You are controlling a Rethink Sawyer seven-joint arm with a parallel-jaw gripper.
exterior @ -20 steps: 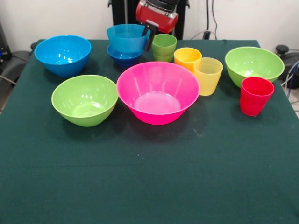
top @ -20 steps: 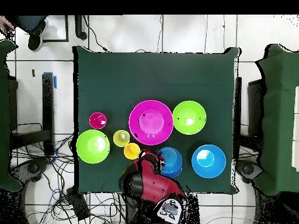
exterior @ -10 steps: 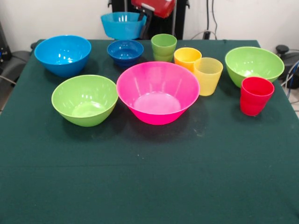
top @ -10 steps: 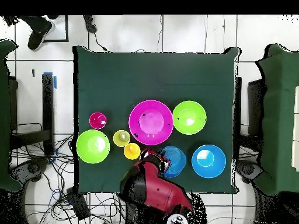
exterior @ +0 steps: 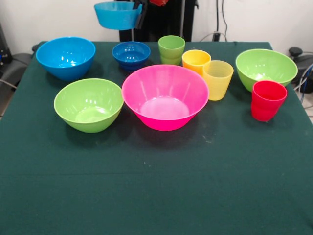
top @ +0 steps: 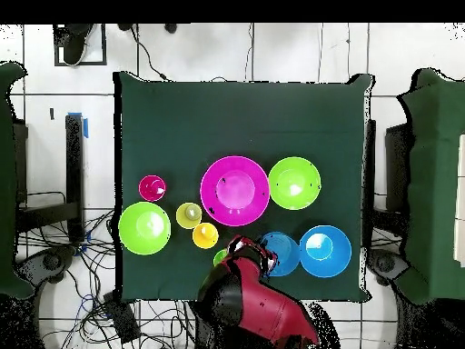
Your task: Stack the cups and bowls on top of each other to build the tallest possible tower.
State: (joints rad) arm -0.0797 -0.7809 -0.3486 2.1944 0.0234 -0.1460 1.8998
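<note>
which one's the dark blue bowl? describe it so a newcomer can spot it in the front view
Start at the large pink bowl in the middle of the table. Look just behind its left edge: the small dark blue bowl sits on the cloth there, left of the green cup. It is the deepest blue, far smaller than the bright blue bowl to its left, and the light blue bowl hangs above in the gripper.

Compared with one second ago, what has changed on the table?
The gripper has lifted the light blue bowl out of the dark blue bowl and carried it up, toward the bright blue bowl. The dark blue bowl stays on the table; all other bowls and cups are unmoved.
</note>
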